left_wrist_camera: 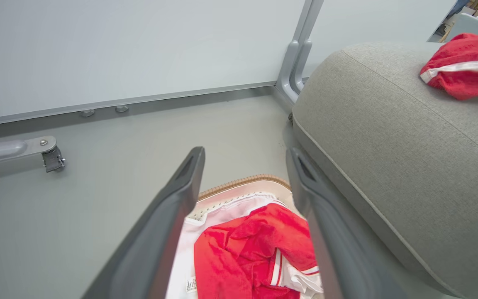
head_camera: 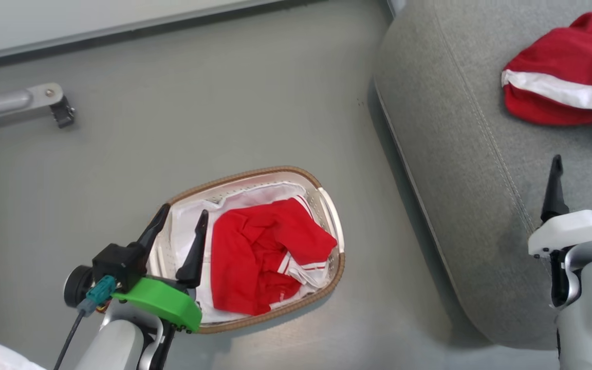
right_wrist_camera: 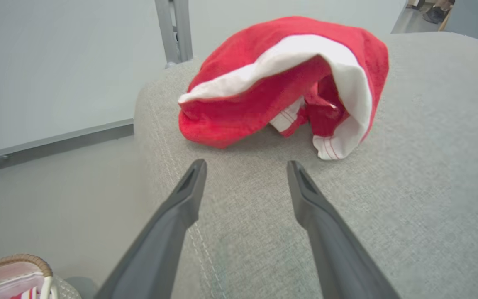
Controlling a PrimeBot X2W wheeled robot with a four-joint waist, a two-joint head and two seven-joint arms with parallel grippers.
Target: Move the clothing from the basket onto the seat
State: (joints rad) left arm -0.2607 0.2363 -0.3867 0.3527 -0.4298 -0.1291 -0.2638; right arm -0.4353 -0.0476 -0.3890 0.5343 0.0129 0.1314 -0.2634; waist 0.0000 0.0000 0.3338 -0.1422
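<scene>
Right gripper (right_wrist_camera: pixel 246 163) spread, clothing (right_wrist_camera: pixel 264 79) ahead on seat (right_wrist_camera: pixel 409 187)

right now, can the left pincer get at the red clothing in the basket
Probably yes: the left pincer is open above the basket, just beside the red clothing, which lies uncovered on the white liner with nothing between them.

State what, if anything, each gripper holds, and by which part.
Nothing is held. Left gripper: jaws open over the basket, clear of its clothing. Right gripper: jaws open, apart from the garment on the seat.
</scene>
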